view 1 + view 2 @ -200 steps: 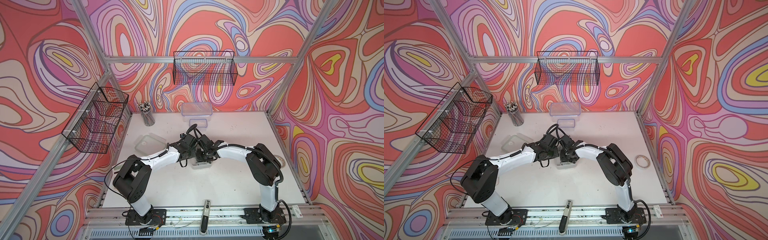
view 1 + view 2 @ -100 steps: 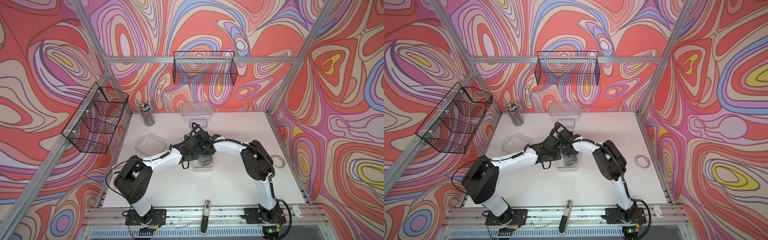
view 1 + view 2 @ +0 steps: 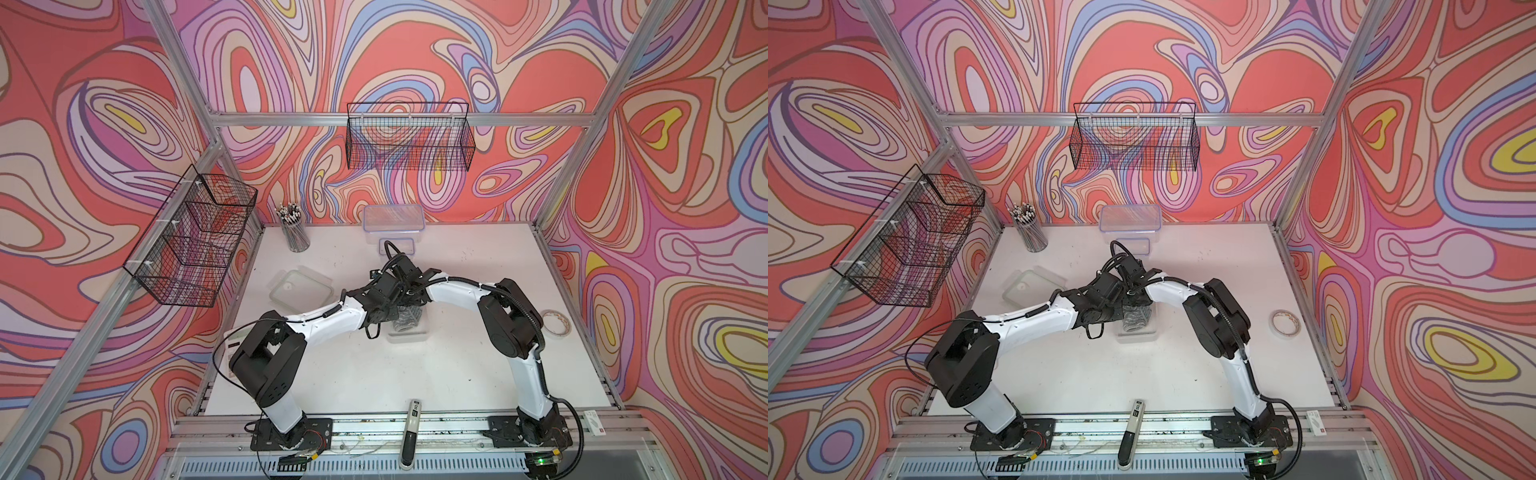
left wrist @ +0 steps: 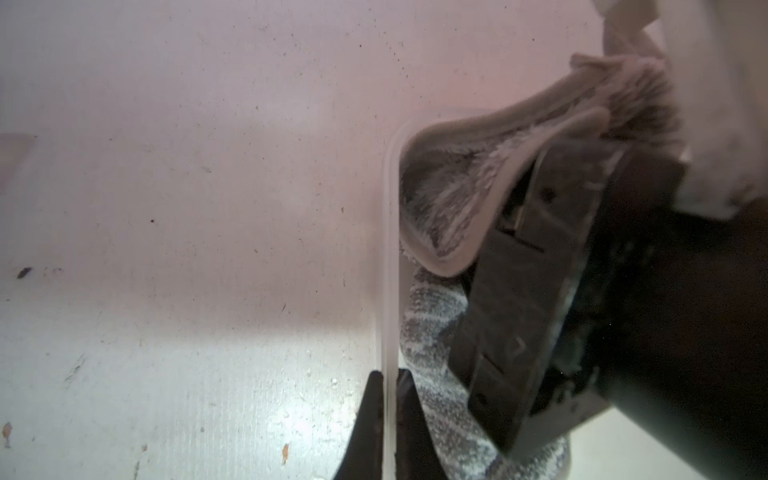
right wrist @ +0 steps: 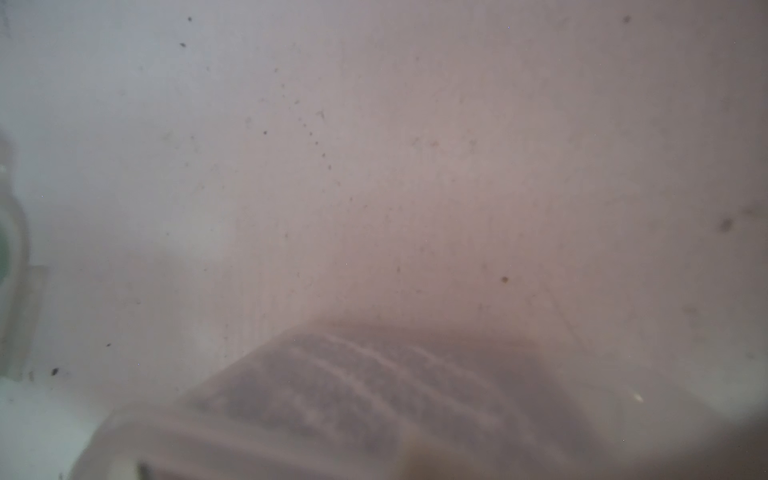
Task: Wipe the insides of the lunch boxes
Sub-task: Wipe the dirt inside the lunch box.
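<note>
left gripper [image 4: 388, 386]: jaws pinching the lunch box [image 4: 388, 249] wall, steadying it
lunch box: sitting open, middle of the bench [image 3: 374, 374]
cloth [image 3: 1136, 320]: bunching up inside
right gripper [image 3: 409, 305]: jaws closed on cloth
risk: hard scrubbing yanking the box out of that pinch, wadded cloth skipping corners
</note>
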